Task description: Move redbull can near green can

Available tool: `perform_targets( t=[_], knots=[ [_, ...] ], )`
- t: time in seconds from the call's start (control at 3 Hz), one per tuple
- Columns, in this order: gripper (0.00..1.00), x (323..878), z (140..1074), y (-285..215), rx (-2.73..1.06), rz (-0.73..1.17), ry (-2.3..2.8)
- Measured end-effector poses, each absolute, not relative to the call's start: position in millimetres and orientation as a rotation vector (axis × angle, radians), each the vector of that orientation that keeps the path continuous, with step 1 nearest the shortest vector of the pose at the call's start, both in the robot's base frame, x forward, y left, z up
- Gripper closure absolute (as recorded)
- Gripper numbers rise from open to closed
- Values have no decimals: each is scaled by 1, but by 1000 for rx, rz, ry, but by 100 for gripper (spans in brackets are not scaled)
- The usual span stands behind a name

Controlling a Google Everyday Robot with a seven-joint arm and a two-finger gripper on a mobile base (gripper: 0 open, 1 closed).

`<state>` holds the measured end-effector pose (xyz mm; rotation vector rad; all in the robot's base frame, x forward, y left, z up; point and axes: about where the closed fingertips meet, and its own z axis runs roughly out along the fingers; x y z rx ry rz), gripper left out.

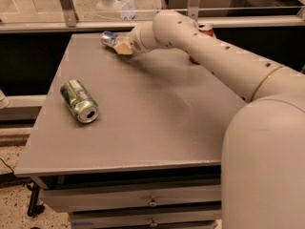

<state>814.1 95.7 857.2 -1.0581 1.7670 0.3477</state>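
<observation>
Two cans matter here. The redbull can [108, 38] lies at eleven o'clock on the desk [157, 123], near the far edge, with your end effector [125, 47] right beside it (gripping or not, I cannot tell). The green can [79, 100] lies on its side at nine o'clock, well apart. You have the whole carry left to do.

The pincer [125, 47] hangs at the surface's [162, 123] far edge beside the redbull can [108, 37]. Bare surface separates it from the green can [78, 100], lying near the left edge.
</observation>
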Motion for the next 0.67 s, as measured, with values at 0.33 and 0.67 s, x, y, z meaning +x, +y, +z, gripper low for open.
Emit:
perform_targets(
  t=[0.33,0.67],
  knots=[
    [86,788,876,95,-1095,403,1722],
    [100,745,893,90,-1179,502,1676]
  ],
)
